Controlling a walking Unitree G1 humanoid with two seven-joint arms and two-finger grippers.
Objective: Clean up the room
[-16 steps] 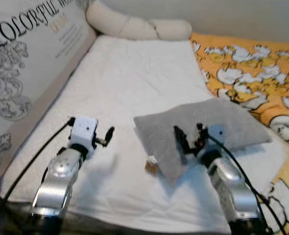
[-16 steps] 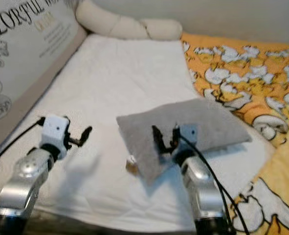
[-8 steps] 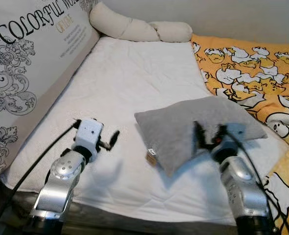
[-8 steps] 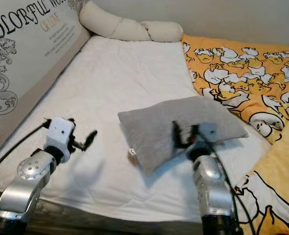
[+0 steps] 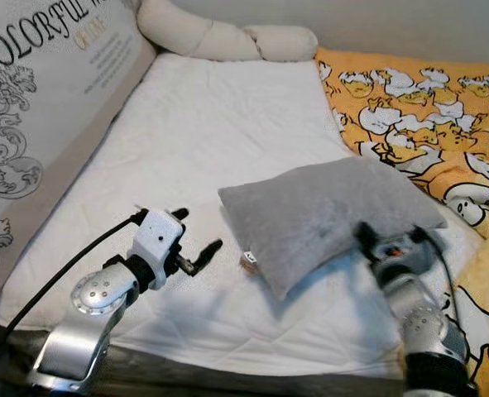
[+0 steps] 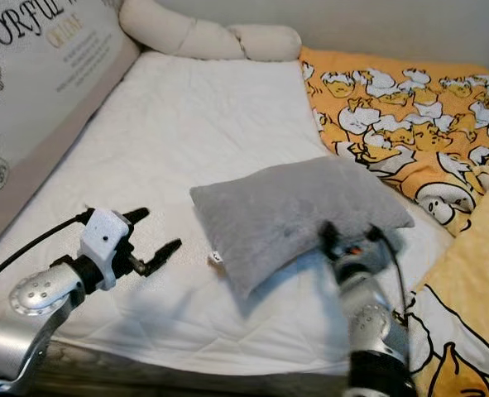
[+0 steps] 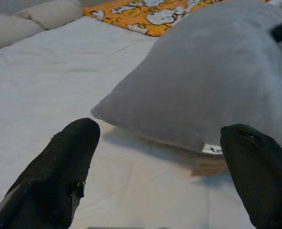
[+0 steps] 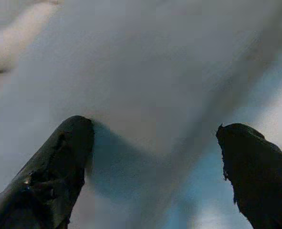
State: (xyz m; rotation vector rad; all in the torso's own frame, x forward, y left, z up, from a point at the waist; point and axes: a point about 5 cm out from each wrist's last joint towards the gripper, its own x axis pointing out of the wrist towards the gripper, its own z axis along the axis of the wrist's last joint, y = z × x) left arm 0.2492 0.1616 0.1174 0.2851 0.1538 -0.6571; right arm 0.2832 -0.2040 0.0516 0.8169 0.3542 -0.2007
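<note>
A grey pillow was seen lying on the white mattress of a bed, near its front edge, with one corner pointed toward the robot and a small tag at that corner. The left gripper was held well above the mattress beside the pillow's near corner, apart from it, its two black fingers spread wide with nothing between them. The right gripper was placed at the pillow's front right edge, its fingers also spread wide; whether the pillow was touched could not be told from the blurred wrist view. An orange blanket printed with white ducks was spread on the right side of the bed, just beside the pillow. A long cream bolster was laid along the head of the mattress, and a printed board with ornate lettering was set along the left side.
</note>
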